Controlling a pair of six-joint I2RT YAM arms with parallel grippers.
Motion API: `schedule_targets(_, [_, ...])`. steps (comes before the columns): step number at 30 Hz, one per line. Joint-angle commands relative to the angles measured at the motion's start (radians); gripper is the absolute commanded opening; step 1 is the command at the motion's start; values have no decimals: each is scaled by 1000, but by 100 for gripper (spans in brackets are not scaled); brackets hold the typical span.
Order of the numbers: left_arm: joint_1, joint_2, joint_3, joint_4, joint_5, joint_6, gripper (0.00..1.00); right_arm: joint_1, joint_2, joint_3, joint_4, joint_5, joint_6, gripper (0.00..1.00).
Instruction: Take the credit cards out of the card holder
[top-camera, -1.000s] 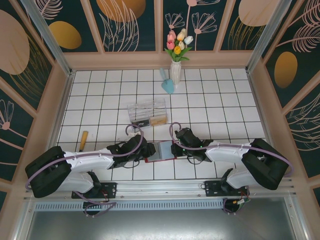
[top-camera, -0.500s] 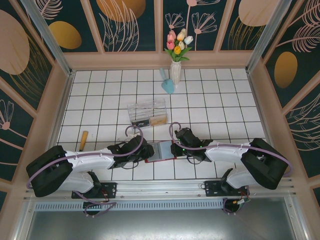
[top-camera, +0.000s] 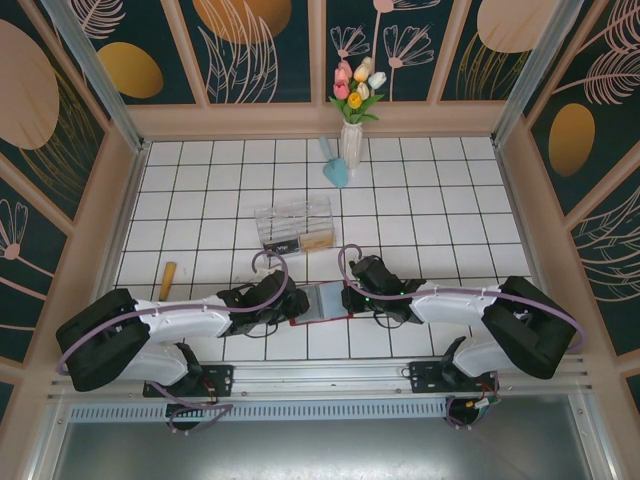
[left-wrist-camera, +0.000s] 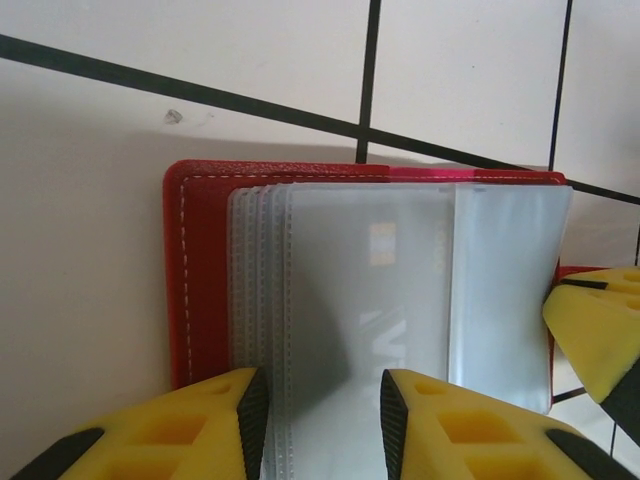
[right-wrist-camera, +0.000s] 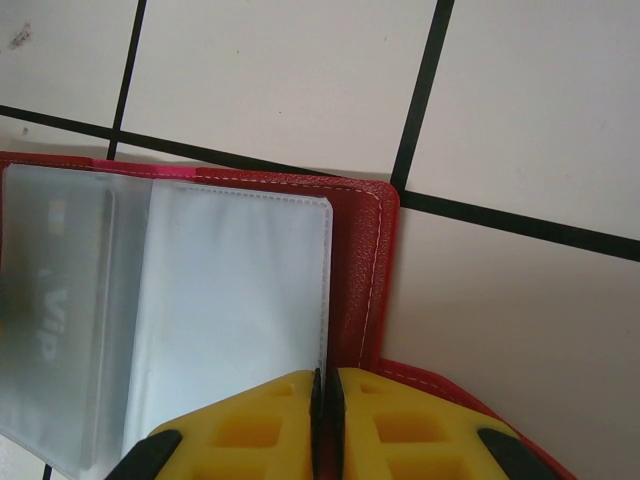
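Your right gripper (right-wrist-camera: 325, 388) is pinching shut on a sleeve (right-wrist-camera: 235, 300) of the card holder (right-wrist-camera: 362, 285), likely anchoring it; your left gripper (left-wrist-camera: 320, 400) is straddling the pockets (left-wrist-camera: 268, 300), jaws parted.

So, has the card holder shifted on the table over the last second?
No. The card holder lies where it did before, just in front of the clear box, with the same gap and the same slant.
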Motion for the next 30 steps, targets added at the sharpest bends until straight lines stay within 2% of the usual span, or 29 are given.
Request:
schedule_targets(1, [4, 1, 20, 60, 35, 31, 38, 5, 25, -13, -10, 8, 8, 15])
schedule_targets(5, [3, -29, 37, 66, 38, 51, 38, 6, 30, -16, -3, 5, 10, 15])
schedule_targets(9, [2, -40, 36, 144, 62, 68, 38, 5, 33, -19, 1, 6, 12, 15])
schedule_targets(16, [3, 46, 81, 183, 99, 84, 37, 5, 31, -17, -3, 6, 12, 15])
schedule_targets(30, [-1, 80, 93, 239, 118, 90, 37, 5, 23, -22, -4, 10, 17, 15])
